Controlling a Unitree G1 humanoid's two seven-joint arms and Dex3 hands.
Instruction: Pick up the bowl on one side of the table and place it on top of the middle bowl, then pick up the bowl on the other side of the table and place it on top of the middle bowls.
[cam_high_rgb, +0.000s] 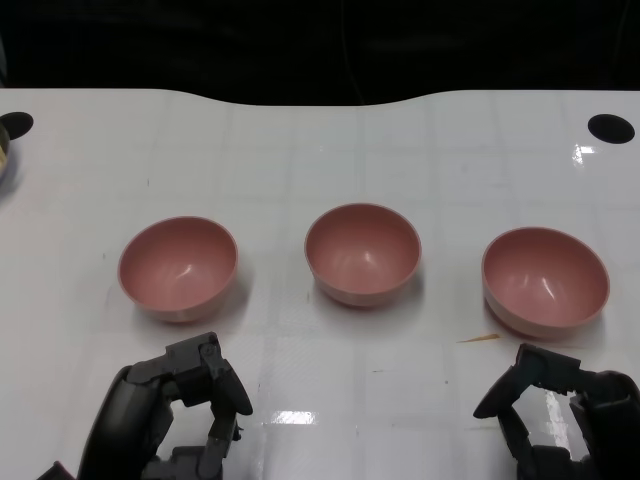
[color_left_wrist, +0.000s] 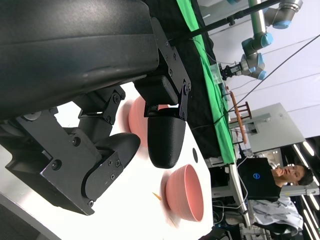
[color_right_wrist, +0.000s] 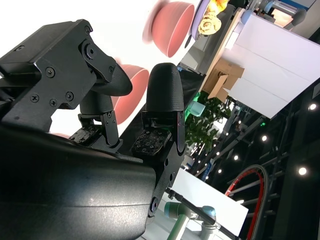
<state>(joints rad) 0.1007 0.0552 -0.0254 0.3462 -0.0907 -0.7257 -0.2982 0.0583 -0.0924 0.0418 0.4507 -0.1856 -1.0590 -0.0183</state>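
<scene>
Head view shows three pink bowls standing in a row across the middle of the white table (cam_high_rgb: 320, 400), well apart from one another and none stacked: the left bowl (cam_high_rgb: 178, 267), the middle bowl (cam_high_rgb: 362, 253) and the right bowl (cam_high_rgb: 545, 280). So, as I judge it, the first step has not begun. Both hands hover at the near edge of the table. The left robot hand (cam_high_rgb: 185, 410) sits just near of the left bowl and the right robot hand (cam_high_rgb: 560, 410) just near of the right bowl; each holds nothing, its fingers nearly closed and touching no bowl.

The next move probably calls for one hand to reach forward, take its side bowl by the rim, lift it clear and carry it over the middle bowl before setting it down inside.

Both hands are cut off by the lower edge of the head view. In each wrist view the hand's own shell and fingers hide much of the table, and the bowls show only in part. A dim object at the far left edge of the table is cropped and I cannot tell what it is.
</scene>
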